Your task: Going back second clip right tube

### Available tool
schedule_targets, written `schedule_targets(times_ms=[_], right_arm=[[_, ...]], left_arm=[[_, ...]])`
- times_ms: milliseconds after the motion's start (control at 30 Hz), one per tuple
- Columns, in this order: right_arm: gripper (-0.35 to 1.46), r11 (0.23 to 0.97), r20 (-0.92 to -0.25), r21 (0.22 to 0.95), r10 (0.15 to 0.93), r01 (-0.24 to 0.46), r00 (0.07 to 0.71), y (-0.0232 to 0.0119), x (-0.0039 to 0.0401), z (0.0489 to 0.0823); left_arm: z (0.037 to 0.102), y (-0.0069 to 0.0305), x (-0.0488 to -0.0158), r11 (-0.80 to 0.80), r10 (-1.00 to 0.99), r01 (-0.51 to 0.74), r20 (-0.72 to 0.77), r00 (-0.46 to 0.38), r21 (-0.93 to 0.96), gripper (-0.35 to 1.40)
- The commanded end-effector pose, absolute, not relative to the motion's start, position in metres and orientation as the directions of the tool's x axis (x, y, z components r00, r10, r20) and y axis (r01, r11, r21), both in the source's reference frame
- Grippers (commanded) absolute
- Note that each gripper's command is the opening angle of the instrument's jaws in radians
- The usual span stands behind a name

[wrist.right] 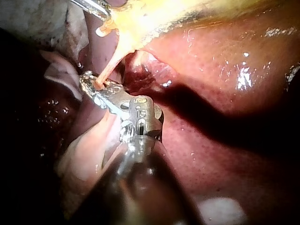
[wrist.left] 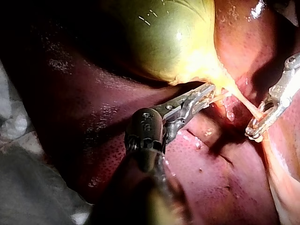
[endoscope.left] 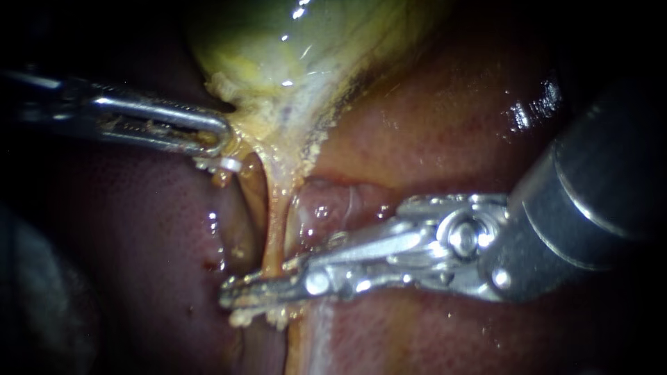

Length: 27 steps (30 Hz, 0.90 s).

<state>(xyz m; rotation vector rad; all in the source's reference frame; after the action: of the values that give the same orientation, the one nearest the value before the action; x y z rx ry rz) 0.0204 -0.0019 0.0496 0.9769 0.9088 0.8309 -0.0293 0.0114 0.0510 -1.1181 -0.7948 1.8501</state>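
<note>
A thin, pale orange tube (endoscope.left: 273, 229) runs taut below the gallbladder (endoscope.left: 299, 48). The right instrument (endoscope.left: 243, 292) has its jaws clamped on it; the left instrument (endoscope.left: 219, 135) likewise clamps the gallbladder's neck.

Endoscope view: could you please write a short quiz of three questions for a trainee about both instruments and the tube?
1. True or false: the left instrument has its jaws shut on the gallbladder near its narrow end.
2. The tip of the right instrument meets: A) the tube, B) the gallbladder's green body, C) the left instrument.
3. Fill in: the reddish-brown organ behind the tube is the ___.
Key: 1 true; 2 A; 3 liver.
</note>
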Motion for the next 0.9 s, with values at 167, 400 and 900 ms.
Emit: schedule_targets(times_ms=[167,400,900], right_arm=[[0.13,0.387,-0.325,0.916,0.868,-0.103,0.377,-0.0023,0.0204,0.0506],[0.44,0.435,-0.375,0.896,0.846,-0.083,0.38,-0.0033,0.0205,0.0531],[0.5,0.673,-0.62,0.739,0.703,-0.041,0.348,-0.0026,0.0184,0.0575]], left_arm=[[0.051,0.0114,-0.0292,-0.47,0.877,-0.319,-0.394,-0.276,-0.823,-0.35],[0.051,0.0114,-0.0292,-0.47,0.877,-0.319,-0.394,-0.276,-0.823,-0.35],[0.0509,0.0113,-0.0292,-0.47,0.877,-0.319,-0.394,-0.276,-0.823,-0.35]])
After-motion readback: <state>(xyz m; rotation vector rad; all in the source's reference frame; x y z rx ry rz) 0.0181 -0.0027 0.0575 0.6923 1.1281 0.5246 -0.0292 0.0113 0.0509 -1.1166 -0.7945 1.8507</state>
